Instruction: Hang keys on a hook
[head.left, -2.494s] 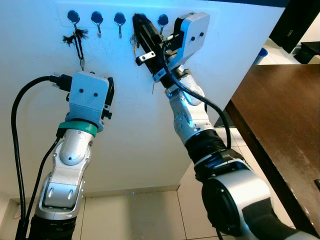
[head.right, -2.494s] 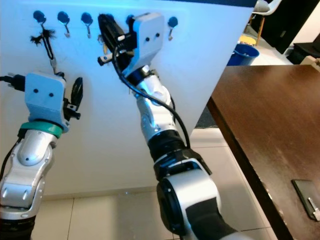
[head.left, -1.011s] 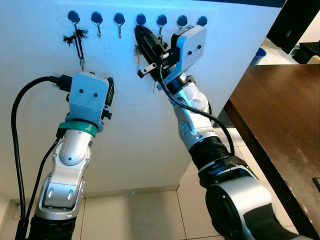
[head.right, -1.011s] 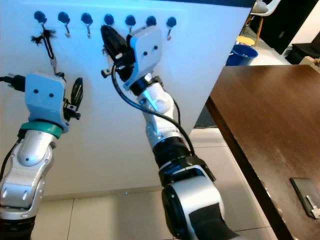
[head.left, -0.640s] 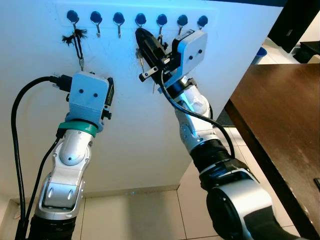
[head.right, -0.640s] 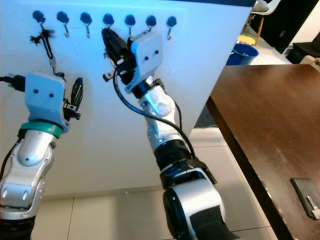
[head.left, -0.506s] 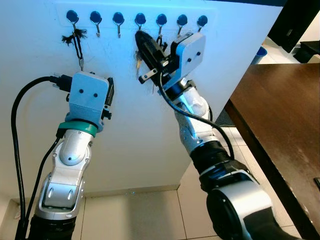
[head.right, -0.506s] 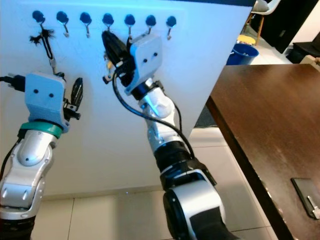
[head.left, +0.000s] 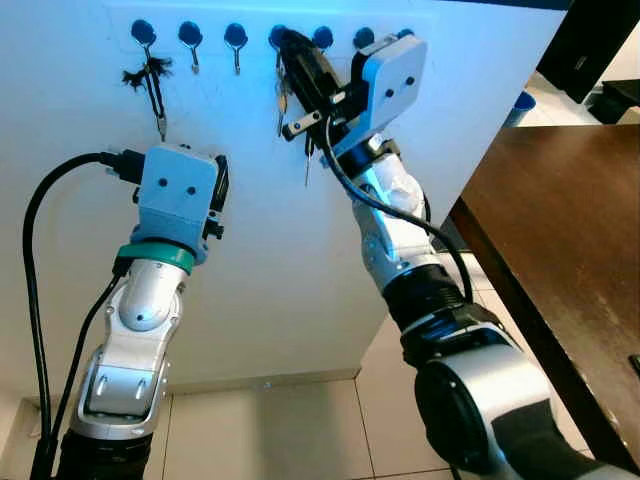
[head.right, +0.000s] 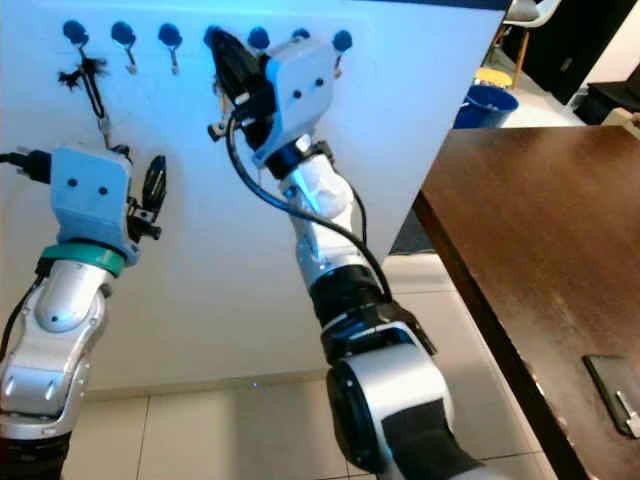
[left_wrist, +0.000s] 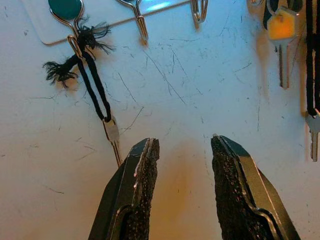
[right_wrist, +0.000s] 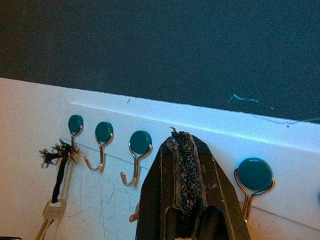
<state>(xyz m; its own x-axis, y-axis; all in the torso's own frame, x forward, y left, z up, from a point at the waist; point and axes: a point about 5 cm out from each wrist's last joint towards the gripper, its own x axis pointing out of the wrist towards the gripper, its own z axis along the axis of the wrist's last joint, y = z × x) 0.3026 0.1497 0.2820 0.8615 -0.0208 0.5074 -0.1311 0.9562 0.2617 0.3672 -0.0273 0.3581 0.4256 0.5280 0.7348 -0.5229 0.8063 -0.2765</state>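
A white rail of teal-capped hooks (head.left: 236, 35) runs along the top of the white wall. My right gripper (head.left: 288, 45) is raised to the fourth hook (head.left: 277, 37), its tip covering the hook's bend, and it is shut on the keys (head.left: 283, 98). An orange-headed key (left_wrist: 282, 29) and a silver key (left_wrist: 313, 135) on a black cord dangle below it. Another key on a frayed black cord (head.left: 155, 85) hangs from the first hook (head.left: 143, 30). My left gripper (left_wrist: 182, 142) is open and holds nothing, facing the wall below that cord.
A dark wooden table (head.left: 570, 230) stands to the right, with a small dark flat object (head.right: 615, 395) near its front corner. A blue bin (head.right: 487, 105) sits behind it. Pale tiled floor (head.left: 260, 430) lies below the wall.
My right gripper has shifted slightly with the keys at the fourth hook. The left arm has not moved.
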